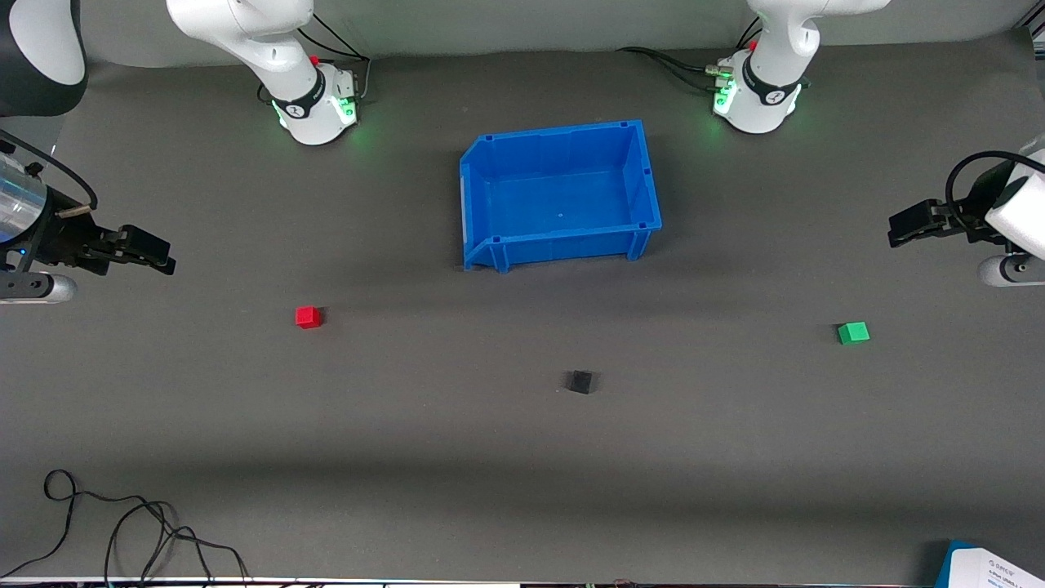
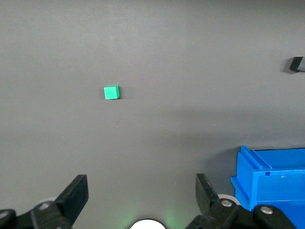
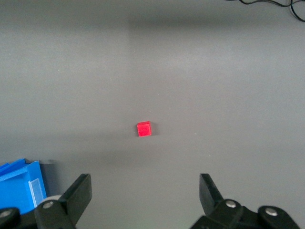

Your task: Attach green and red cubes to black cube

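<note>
The red cube (image 1: 308, 317) lies on the grey mat toward the right arm's end. The green cube (image 1: 853, 332) lies toward the left arm's end. Between them, nearer the front camera, sits the black cube (image 1: 580, 381). All three stand apart from one another. My right gripper (image 1: 155, 255) hangs open over the mat at its end of the table, and its wrist view shows the red cube (image 3: 144, 129) ahead of the open gripper (image 3: 145, 188). My left gripper (image 1: 900, 229) hangs open at its own end. Its wrist view shows the green cube (image 2: 111, 92) and the black cube (image 2: 297, 64) past the open gripper (image 2: 141, 191).
An empty blue bin (image 1: 482, 175) stands mid-table, farther from the front camera than the cubes, and its corner shows in both wrist views (image 2: 271, 179) (image 3: 19, 186). Loose black cables (image 1: 122, 527) lie at the near edge toward the right arm's end. A white-and-blue sheet (image 1: 992, 567) lies at the near corner toward the left arm's end.
</note>
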Controlling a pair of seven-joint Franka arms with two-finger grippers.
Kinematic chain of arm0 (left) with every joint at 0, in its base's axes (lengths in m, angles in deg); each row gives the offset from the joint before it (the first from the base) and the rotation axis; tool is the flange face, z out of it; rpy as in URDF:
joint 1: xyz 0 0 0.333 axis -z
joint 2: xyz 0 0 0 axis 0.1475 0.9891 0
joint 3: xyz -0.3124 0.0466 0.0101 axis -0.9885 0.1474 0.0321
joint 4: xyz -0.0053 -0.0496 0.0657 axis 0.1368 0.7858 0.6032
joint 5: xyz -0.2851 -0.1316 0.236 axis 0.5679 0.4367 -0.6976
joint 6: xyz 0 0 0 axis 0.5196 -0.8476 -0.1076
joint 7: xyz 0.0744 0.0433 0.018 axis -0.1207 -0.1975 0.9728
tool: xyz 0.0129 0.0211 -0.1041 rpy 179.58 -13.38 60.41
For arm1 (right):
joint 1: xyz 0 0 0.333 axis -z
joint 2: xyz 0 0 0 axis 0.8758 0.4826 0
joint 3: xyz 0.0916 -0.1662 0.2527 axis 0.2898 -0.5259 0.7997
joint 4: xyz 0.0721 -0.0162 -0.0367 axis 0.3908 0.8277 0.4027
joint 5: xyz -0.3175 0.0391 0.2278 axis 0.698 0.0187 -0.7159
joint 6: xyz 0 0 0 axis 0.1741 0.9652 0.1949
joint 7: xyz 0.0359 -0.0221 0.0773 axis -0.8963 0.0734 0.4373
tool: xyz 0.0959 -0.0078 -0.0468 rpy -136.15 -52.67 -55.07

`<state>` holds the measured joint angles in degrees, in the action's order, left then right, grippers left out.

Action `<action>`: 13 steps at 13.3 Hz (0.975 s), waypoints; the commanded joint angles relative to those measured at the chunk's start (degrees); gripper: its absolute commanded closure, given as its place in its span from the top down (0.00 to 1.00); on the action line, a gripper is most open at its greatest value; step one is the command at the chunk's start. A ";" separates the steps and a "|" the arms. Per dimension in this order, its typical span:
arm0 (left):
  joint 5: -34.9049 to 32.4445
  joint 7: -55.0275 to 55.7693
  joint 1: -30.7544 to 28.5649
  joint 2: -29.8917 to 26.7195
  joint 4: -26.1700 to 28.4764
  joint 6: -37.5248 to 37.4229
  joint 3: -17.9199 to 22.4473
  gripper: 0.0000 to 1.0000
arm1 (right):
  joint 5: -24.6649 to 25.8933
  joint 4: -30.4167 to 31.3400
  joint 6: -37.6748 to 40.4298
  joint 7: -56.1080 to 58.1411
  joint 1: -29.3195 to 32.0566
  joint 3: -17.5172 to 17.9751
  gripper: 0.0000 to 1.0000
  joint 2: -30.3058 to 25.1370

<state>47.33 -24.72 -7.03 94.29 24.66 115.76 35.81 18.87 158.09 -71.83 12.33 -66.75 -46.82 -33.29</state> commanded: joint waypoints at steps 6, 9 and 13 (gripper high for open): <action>-0.73 -0.82 0.04 -0.95 0.83 0.66 0.08 1.00 | 0.22 -1.56 -0.50 0.37 0.60 -0.92 0.99 2.44; -0.73 -0.82 0.04 -0.86 0.74 0.75 0.17 1.00 | 0.31 -2.62 -0.23 -0.07 0.86 -1.10 0.99 4.12; -0.73 -0.82 0.04 -0.95 0.83 0.66 0.08 1.00 | 0.40 -5.45 -0.24 -5.48 2.01 -1.62 0.99 12.02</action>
<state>47.33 -24.72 -7.05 94.28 24.73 115.80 35.83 18.98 155.56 -72.80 11.08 -65.53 -48.22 -26.11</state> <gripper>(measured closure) 0.000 0.004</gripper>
